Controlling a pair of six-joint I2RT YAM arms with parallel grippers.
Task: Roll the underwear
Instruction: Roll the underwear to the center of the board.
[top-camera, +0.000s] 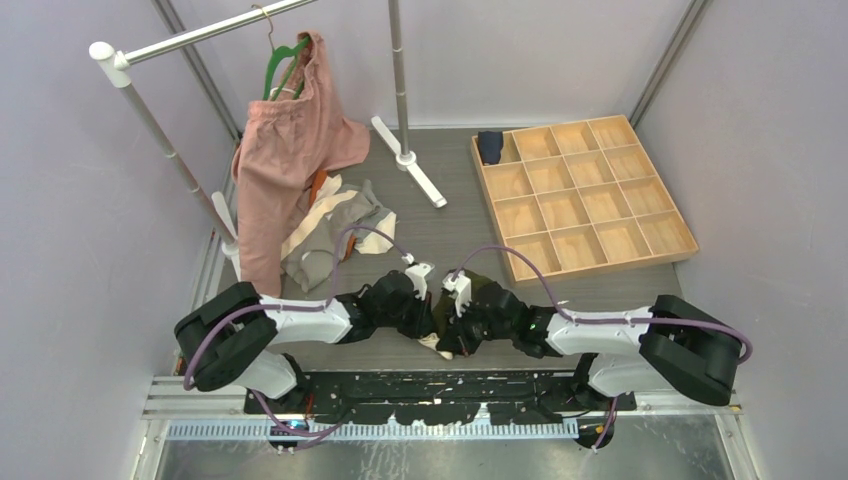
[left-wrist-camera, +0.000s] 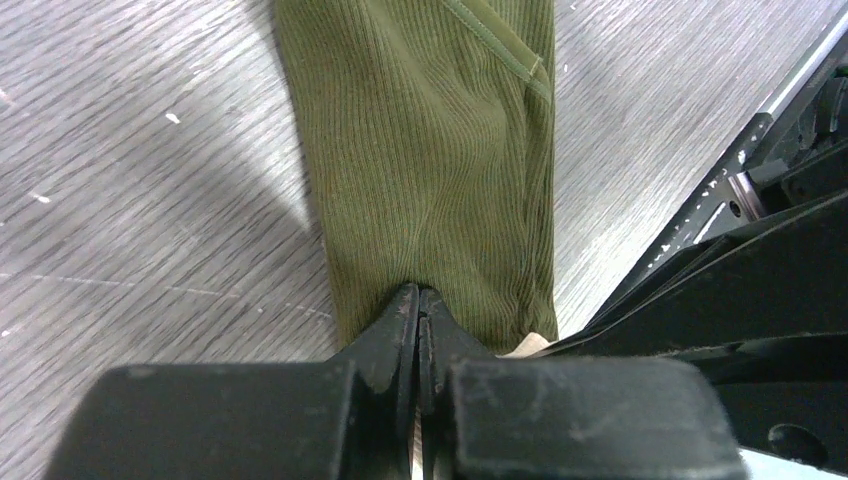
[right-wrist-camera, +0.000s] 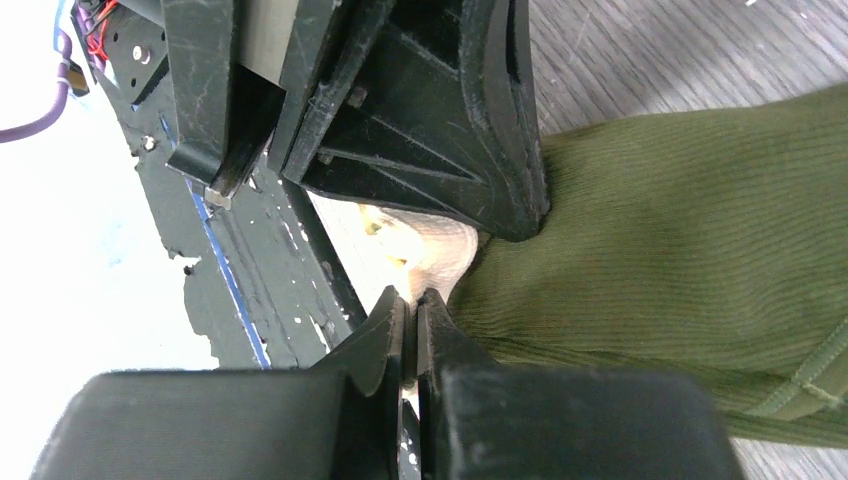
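we find the olive green ribbed briefs (left-wrist-camera: 430, 150) lying flat on the grey wood-grain table (left-wrist-camera: 130, 200), at 6 o'clock in the overhead view, just ahead of the black base rail and between the two arms. the left hand (left-wrist-camera: 418, 295) is clenched, its jaws pressed together on a fold of the green cloth, which stretches away from it toward 12 o'clock in its own camera. the right hand (right-wrist-camera: 412, 300) is clenched too, its tips pinching the edge where the wide cream waistband (right-wrist-camera: 430, 250) meets the green fabric. the two hands sit close together, almost touching, with the left one's black body just above the right one's tips in the right wrist view.

at 2 o'clock on the table rests a shallow wooden tray with square compartments (top-camera: 490, 195); its 11 o'clock corner cell holds a rolled navy pair (top-camera: 489, 146). at 10 o'clock lies a loose heap of grey, orange and cream underwear (top-camera: 340, 225), partly under a large pink garment (top-camera: 285, 160) that hangs from a green hanger (top-camera: 285, 60) on a white clothes rail (top-camera: 190, 35).
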